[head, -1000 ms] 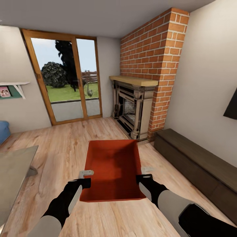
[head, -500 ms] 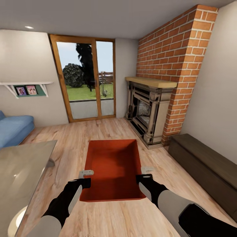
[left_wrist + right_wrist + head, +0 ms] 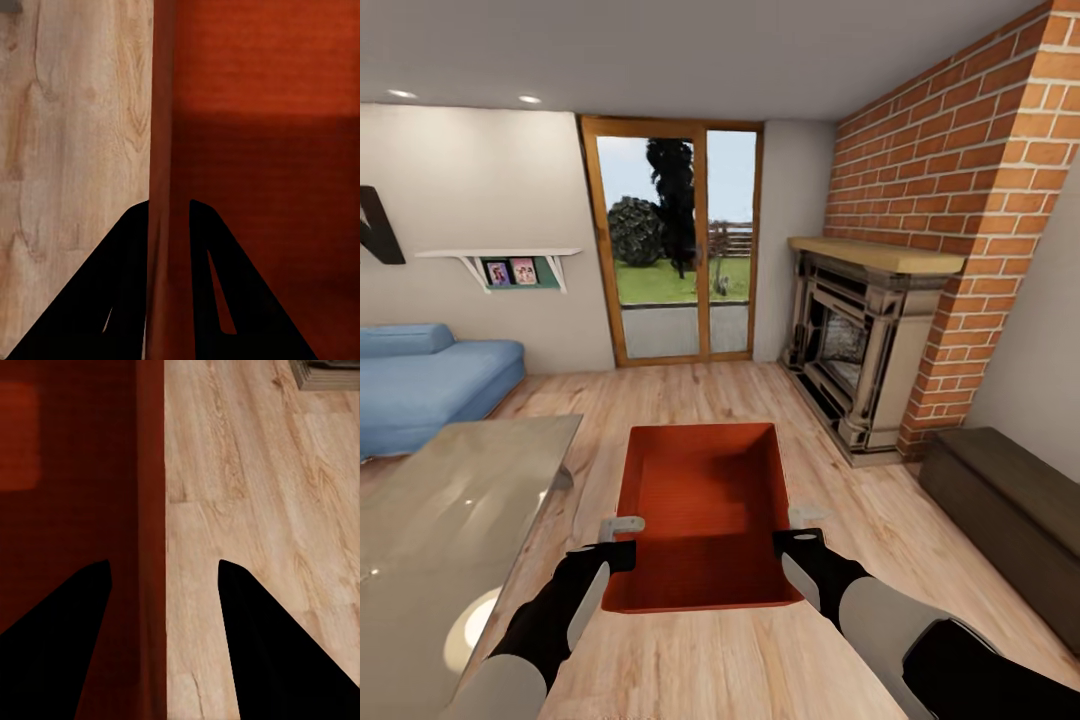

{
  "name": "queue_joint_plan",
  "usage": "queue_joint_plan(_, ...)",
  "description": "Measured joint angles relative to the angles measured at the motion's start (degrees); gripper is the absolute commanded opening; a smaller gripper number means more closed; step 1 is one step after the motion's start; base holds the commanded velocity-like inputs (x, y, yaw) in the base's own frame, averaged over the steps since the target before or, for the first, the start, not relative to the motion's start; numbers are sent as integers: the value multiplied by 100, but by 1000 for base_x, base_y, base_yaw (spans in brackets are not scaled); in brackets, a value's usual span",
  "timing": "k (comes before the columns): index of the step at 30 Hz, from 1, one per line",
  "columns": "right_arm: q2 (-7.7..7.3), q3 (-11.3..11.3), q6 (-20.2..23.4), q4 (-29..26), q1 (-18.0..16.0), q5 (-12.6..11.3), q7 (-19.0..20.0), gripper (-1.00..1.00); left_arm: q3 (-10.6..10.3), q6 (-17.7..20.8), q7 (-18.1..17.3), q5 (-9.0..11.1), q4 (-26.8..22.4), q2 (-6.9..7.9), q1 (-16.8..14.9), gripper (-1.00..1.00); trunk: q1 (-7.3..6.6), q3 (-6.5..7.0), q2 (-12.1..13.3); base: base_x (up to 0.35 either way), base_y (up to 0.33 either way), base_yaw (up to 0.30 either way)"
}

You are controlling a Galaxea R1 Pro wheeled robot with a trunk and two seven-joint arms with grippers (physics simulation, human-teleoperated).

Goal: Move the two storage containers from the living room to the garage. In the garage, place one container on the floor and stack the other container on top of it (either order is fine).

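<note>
Turning left with the bin carried

View has swung left; bin (image 3: 705,515) unmoved at 12 o'clock, left pincer (image 3: 169,206) pinching its wall, right pincer (image 3: 165,562) astride the opposite wall, grip unclear. Garage trip beginning.

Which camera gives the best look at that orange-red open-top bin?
The head view: the whole orange-red open-top bin shows, held between both grippers. The left wrist view and right wrist view show just one wall between the fingers.
</note>
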Motion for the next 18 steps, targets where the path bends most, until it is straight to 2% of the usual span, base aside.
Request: queue_joint_plan(18, 0, -1, 0, -1, 0, 0, 0, -100, 1, 0, -1, -2, -1, 0, 0, -100, 0, 55, 0, 0, 0, 300)
